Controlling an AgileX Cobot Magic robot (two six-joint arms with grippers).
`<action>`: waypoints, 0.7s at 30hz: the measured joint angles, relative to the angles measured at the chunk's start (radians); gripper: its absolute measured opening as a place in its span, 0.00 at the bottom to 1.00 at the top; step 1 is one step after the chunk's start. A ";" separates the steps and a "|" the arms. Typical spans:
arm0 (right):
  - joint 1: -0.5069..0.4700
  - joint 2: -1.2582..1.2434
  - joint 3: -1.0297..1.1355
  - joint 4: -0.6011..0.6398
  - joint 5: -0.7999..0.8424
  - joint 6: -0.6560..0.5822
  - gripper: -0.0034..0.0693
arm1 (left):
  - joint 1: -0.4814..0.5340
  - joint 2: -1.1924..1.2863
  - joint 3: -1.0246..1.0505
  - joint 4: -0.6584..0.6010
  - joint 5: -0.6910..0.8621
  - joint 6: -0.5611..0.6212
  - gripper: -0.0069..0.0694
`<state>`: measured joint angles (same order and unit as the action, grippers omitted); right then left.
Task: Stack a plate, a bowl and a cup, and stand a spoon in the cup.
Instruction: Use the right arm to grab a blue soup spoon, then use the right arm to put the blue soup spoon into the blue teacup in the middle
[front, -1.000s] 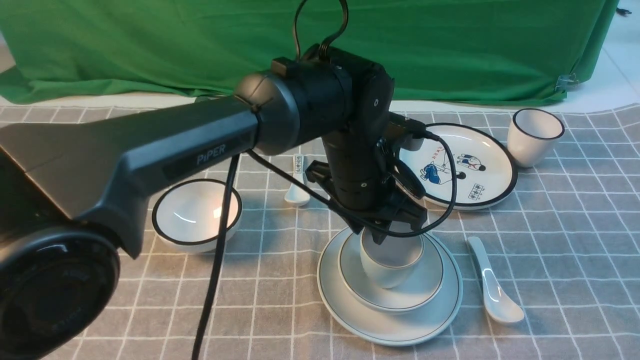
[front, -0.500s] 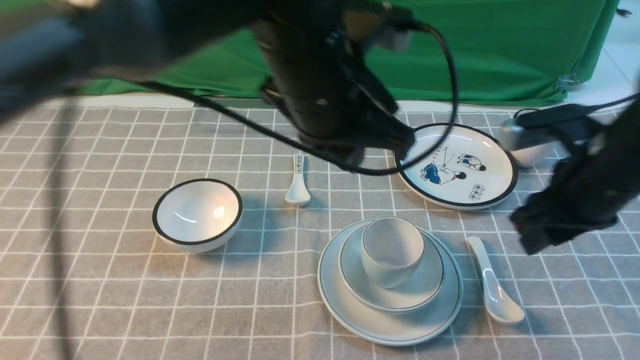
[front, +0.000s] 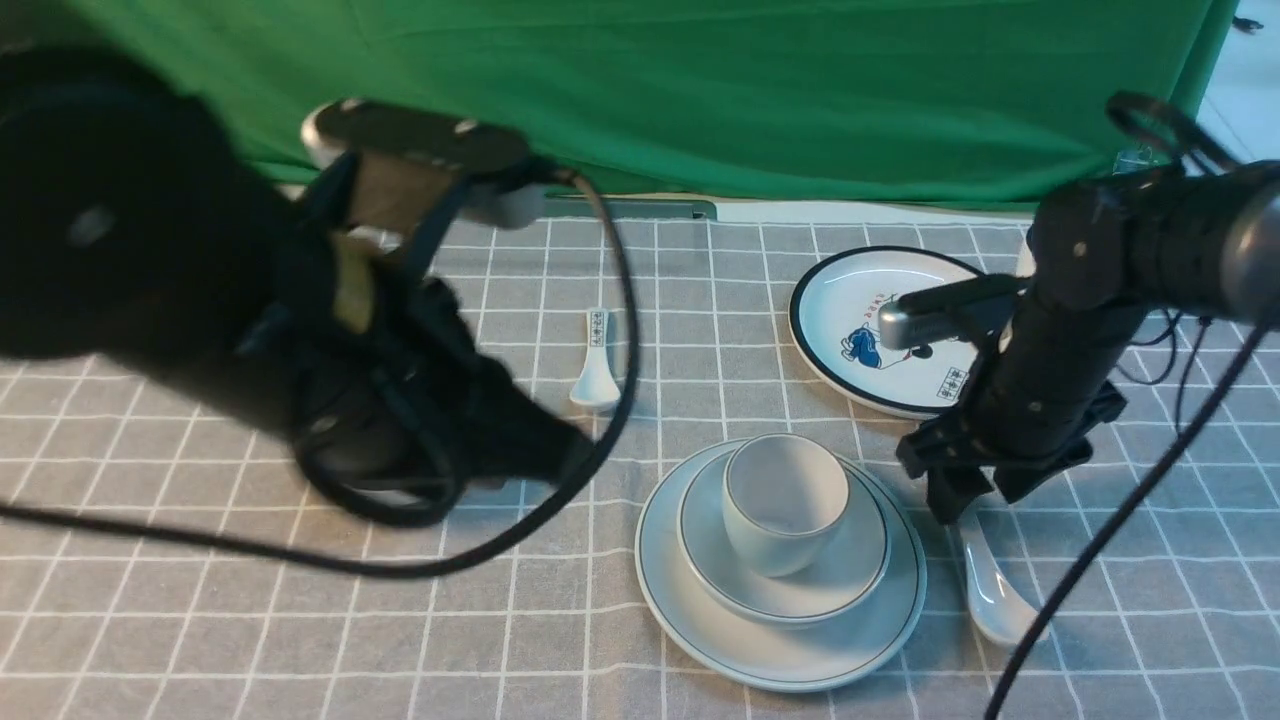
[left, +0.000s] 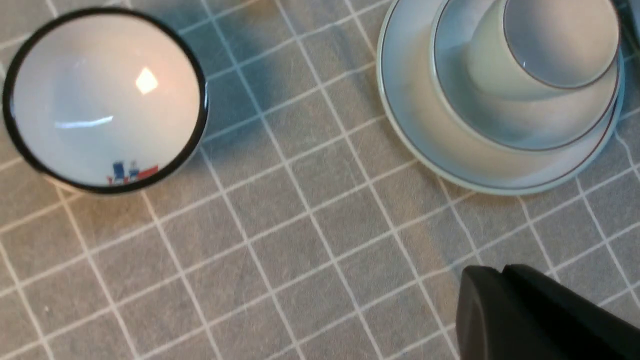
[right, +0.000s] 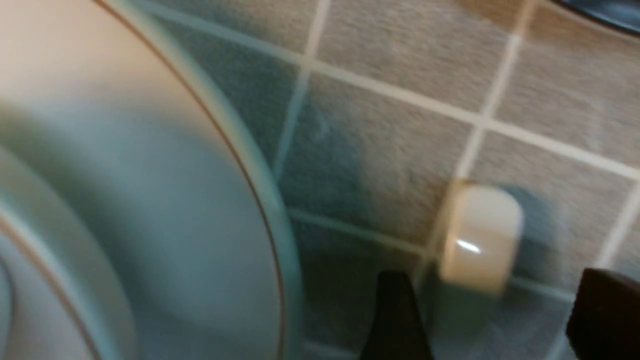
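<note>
The pale plate (front: 770, 655) lies on the checked cloth with the bowl (front: 860, 575) on it and the cup (front: 785, 500) standing upright in the bowl. The same stack shows in the left wrist view as plate (left: 420, 145), bowl (left: 500, 127) and cup (left: 555, 45). The plain white spoon (front: 995, 600) lies just right of the plate. My right gripper (front: 975, 495) is open and low over its handle; the handle end (right: 477, 235) sits between the two fingers (right: 395, 315). My left gripper (front: 570, 455) is shut and empty, left of the stack, its fingertips (left: 480, 285) together above bare cloth.
A black-rimmed bowl (left: 100, 95) sits left of the stack, hidden by my left arm in the front view. A small marked spoon (front: 597, 365) and a cartoon plate (front: 840, 300) lie farther back. A green cloth hangs behind the table. Cables trail from both arms.
My left arm rose off the cup and drew back to the left with its gripper shut. My right arm came in from the right and dropped over the spoon's handle, jaws opening.
</note>
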<state>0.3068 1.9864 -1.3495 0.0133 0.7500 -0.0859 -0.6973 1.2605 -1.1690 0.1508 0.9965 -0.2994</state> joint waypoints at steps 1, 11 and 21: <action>0.001 0.011 -0.001 0.001 -0.007 0.000 0.70 | 0.000 -0.015 0.014 0.001 -0.002 -0.003 0.10; 0.000 -0.076 -0.002 0.007 0.030 -0.007 0.30 | 0.000 -0.085 0.051 0.029 -0.007 -0.021 0.10; 0.264 -0.541 0.350 0.167 -0.852 -0.009 0.30 | 0.000 -0.088 0.052 0.071 -0.013 -0.033 0.10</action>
<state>0.5704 1.4450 -0.9994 0.1798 -0.1020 -0.0951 -0.6973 1.1727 -1.1170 0.2214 0.9830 -0.3322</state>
